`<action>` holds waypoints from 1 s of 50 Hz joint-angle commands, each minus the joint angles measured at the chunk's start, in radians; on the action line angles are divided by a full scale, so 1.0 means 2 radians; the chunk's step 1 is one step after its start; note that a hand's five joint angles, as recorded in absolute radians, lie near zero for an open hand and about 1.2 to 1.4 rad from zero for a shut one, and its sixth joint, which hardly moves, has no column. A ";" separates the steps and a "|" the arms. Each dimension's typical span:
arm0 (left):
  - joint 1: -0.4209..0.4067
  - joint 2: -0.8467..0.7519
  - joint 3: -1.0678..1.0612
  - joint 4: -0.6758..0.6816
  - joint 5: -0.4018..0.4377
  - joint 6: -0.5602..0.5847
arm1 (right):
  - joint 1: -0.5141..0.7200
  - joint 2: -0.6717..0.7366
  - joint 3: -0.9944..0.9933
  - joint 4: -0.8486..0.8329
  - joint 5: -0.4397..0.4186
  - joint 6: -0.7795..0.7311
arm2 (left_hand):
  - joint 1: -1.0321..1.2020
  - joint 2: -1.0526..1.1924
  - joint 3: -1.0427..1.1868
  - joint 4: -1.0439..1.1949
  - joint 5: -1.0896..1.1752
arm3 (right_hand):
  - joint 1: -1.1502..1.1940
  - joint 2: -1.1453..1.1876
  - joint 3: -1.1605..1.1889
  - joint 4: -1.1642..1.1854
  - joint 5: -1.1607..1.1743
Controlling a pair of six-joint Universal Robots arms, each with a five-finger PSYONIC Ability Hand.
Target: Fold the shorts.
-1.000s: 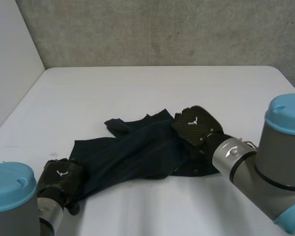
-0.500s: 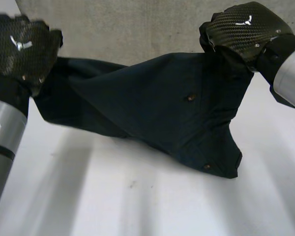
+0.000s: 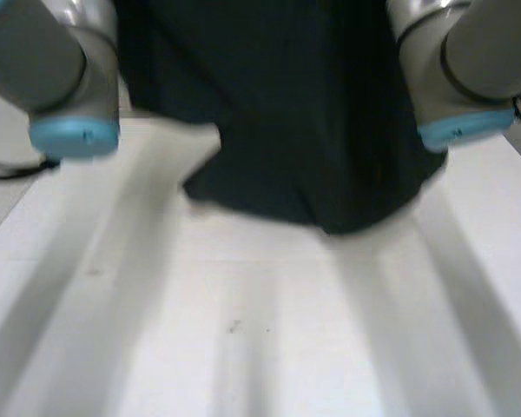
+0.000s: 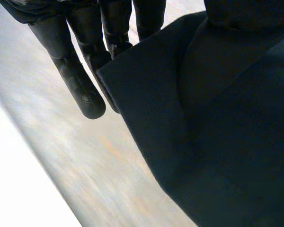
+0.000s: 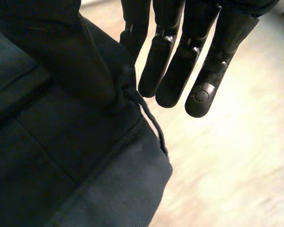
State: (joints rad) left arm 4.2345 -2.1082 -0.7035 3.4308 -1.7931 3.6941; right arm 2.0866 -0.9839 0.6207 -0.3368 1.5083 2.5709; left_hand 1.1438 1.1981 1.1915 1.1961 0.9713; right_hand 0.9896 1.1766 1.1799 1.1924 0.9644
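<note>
— Dark blue shorts (image 3: pixel 304 130) hang in the air between the two arms, above the white table (image 3: pixel 243 347). Arm pose?

— Head view: left arm (image 3: pixel 61 78) and right arm (image 3: pixel 460 78) are both held high. Their grey joints and light-blue caps flank the cloth on either side. The lowest fold sags toward the table; it does not touch it.

— Left hand?

— Left wrist view: the left hand (image 4: pixel 85 71) has its fingers nearly straight and close together. An upper corner of the shorts lies against them, and the thumb (image 4: pixel 241 14) is set on the cloth's other face. The corner is pinched between thumb and fingers.

— Right hand?

— Right wrist view: the right hand (image 5: pixel 180 71) has its fingers straight and slightly spread. The thumb (image 5: pixel 71 61) presses the waistband edge against the nearest finger, so this is also a pinch hold. A drawstring (image 5: pixel 149 118) comes out just beside the thumb tip and runs down along the cloth's edge.
</note>
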 commanded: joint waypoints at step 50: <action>-0.010 0.276 -0.637 -0.107 0.009 0.004 | -0.036 -0.171 0.526 0.218 -0.086 -0.005 | 0.126 0.099 0.102 0.100 0.125 | -0.408 -0.501 -0.503 -0.509 -0.482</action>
State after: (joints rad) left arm 4.2096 -1.6455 -1.9734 3.1613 -1.8117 3.7086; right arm 2.0450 -1.2938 1.6352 0.3513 1.3157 2.4766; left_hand 1.1438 1.1988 1.1921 1.1991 0.9713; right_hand 0.7220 0.8334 0.8349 0.8380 0.6794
